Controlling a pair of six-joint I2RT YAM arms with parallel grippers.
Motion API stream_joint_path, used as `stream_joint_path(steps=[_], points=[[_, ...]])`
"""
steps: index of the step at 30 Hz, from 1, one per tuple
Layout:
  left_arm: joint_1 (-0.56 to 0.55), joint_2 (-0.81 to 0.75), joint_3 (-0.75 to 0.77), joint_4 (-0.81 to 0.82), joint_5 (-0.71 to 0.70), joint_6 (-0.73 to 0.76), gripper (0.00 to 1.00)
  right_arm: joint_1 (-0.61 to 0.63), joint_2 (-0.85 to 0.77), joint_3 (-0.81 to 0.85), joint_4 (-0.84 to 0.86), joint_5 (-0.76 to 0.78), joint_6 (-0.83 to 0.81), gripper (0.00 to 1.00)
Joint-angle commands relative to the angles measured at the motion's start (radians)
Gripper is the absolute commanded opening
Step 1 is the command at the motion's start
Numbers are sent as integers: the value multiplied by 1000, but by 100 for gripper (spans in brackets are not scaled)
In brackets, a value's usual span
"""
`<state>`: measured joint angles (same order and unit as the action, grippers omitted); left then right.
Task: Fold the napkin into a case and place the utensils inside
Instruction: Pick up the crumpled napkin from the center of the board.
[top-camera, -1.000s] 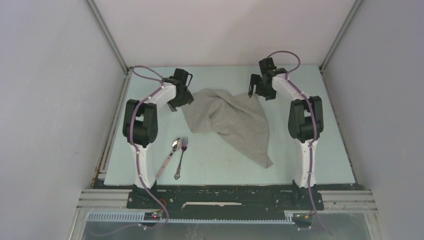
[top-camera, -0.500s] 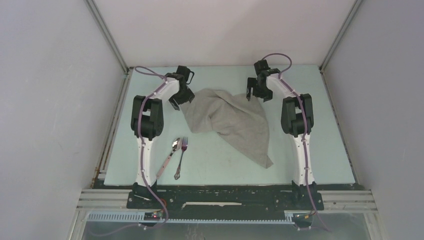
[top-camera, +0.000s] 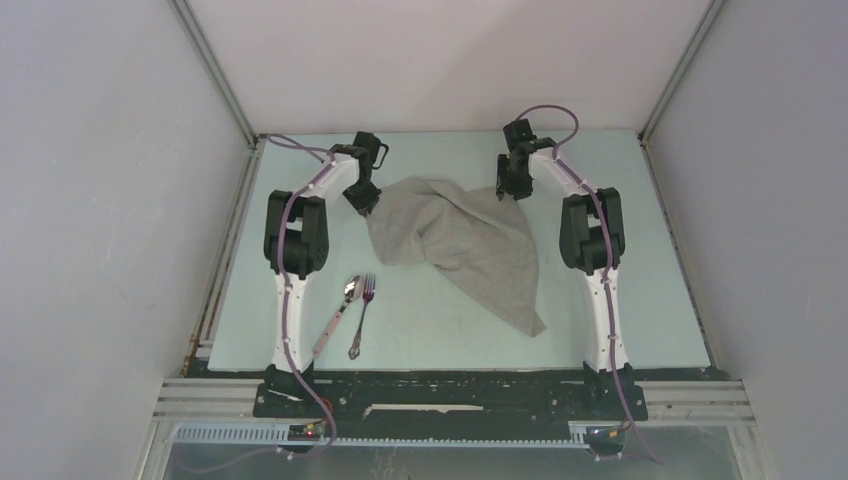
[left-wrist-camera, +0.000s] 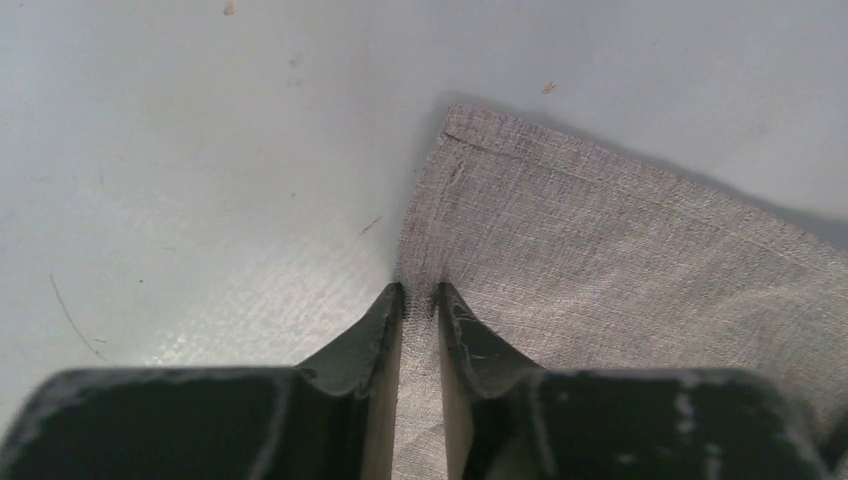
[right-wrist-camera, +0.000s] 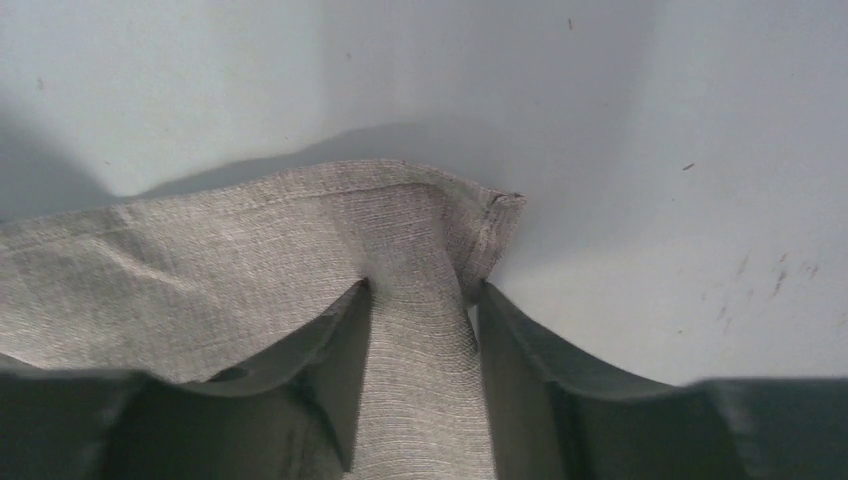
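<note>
The grey napkin (top-camera: 460, 240) lies rumpled in a rough triangle at the back middle of the table, not in a case shape. My left gripper (top-camera: 366, 203) pinches its left corner, the jaws nearly together with cloth between them (left-wrist-camera: 420, 292). My right gripper (top-camera: 503, 190) is closing on the far right corner, where the napkin (right-wrist-camera: 200, 270) bunches into a ridge between its jaws (right-wrist-camera: 422, 290). The utensils lie side by side at the near left, apart from the cloth: the spoon (top-camera: 340, 312) with a pale handle and the fork (top-camera: 362, 315).
The pale table (top-camera: 620, 300) is boxed in by grey walls on the left, back and right. A black rail runs along the near edge at the arm bases. The napkin's lowest tip (top-camera: 538, 327) points toward the near right.
Both arms have dropped their grippers onto the napkin's far corners. The left jaws have nearly closed from wide open onto the cloth; the right jaws are still closing. The left corner has shifted slightly inward.
</note>
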<state>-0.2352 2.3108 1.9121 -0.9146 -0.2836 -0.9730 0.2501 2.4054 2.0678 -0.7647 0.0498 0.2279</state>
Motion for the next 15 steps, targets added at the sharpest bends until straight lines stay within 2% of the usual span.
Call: stream_joint_path(steps=[1,4,6,7,10,15], points=[[13,30,49,43,-15,59,17,1,-18,0,50,-1,-14,43],[21,34,60,82,36,102,1,-8,-29,-1,60,-13,-17,20],[21,20,57,88,34,129,0,-16,-44,-4,59,-24,-20,3],[18,2,46,98,16,149,0,-20,-56,-11,54,-24,-19,0],[8,-80,-48,205,6,237,0,-28,-142,-86,76,-19,-15,0],[-20,-255,-139,273,-2,353,0,-43,-401,-304,167,0,3,0]])
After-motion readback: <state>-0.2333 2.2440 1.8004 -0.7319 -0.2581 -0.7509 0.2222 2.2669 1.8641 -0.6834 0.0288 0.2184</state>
